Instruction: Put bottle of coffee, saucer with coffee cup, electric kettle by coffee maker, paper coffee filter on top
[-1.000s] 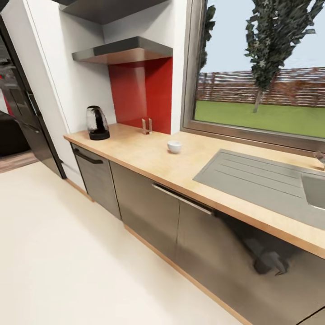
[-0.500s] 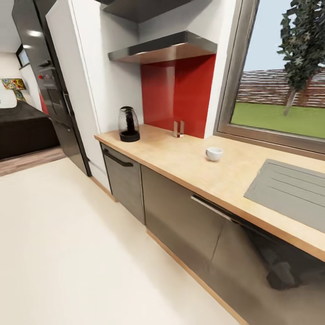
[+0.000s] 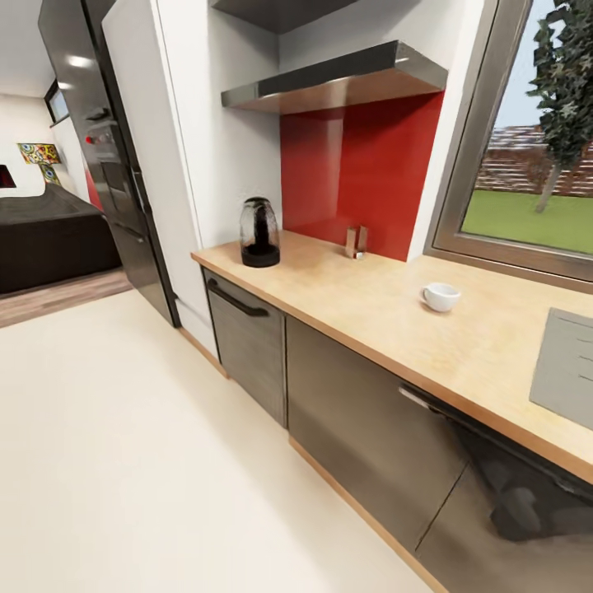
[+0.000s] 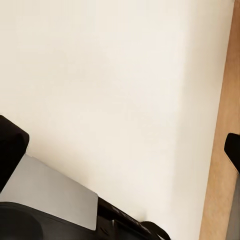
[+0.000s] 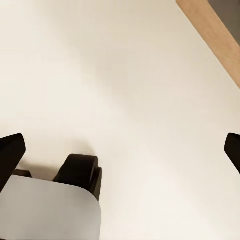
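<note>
Long light beige wood-grain surface [image 3: 371, 305] over glossy dark grey cabinet fronts, cut off at right. Carried clear glass-bodied kettle with black base and lid [image 3: 259, 233] at far left end; small white rounded cup [image 3: 441, 296] well apart. Thick dark grey wall shelf [image 3: 329, 78] above. Black fingers [image 5: 11, 152] of both arms spread wide, holding nothing; only tips visible.

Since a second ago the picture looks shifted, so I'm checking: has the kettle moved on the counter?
No. The kettle sits at the same counter corner, left of the red panel; the camera turned.
</note>
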Available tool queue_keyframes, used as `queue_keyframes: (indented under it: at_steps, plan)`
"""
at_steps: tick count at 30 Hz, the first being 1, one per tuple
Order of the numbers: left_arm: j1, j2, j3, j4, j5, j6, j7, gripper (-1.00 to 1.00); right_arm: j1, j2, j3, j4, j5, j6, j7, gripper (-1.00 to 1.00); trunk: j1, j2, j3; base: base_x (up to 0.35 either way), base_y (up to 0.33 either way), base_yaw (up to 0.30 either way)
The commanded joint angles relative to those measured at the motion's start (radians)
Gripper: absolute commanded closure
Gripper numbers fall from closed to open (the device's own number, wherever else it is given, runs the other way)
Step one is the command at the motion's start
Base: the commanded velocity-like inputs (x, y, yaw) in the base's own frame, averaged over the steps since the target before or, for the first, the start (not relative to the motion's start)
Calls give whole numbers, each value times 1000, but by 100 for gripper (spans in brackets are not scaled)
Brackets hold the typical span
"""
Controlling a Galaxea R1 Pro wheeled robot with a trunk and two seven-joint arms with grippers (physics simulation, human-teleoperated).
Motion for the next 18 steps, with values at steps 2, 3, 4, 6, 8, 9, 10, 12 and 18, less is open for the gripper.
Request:
queue_keyframes:
  at_steps: [2, 3, 4, 6, 8, 9, 10, 12, 18]
  plan:
    - [-1, 0, 8, 1, -7, -2, -3, -100, -1, 0, -9, 1, 9, -4, 3, -100, 0, 0, -1, 276, 223, 1]
    - [-1, 0, 8, 1, -7, -2, -3, -100, -1, 0, -9, 1, 9, -4, 3, -100, 0, 0, -1, 274, 223, 0]
    - [-1, 0, 8, 1, -7, -2, -3, -100, -1, 0, -9, 1, 9, -4, 3, -100, 0, 0, -1, 272, 223, 0]
    - [-1, 0, 8, 1, -7, -2, -3, -100, -1, 0, -9, 1, 9, -4, 3, -100, 0, 0, -1, 269, 223, 0]
    - [-1, 0, 8, 1, -7, -2, -3, -100, -1, 0, -9, 1, 9, -4, 3, -100, 0, 0, -1, 267, 223, 0]
    - [-1, 0, 8, 1, -7, -2, -3, -100, -1, 0, -9, 1, 9, -4, 3, -100, 0, 0, -1, 266, 223, 0]
    - [-1, 0, 8, 1, -7, -2, -3, -100, -1, 0, -9, 1, 9, -4, 3, -100, 0, 0, -1, 265, 223, 0]
    - [-1, 0, 8, 1, -7, -2, -3, -100, -1, 0, -9, 1, 9, -4, 3, -100, 0, 0, -1, 264, 223, 0]
    - [-1, 0, 8, 1, -7, -2, -3, -100, -1, 0, -9, 1, 9, -4, 3, -100, 0, 0, -1, 264, 223, 0]
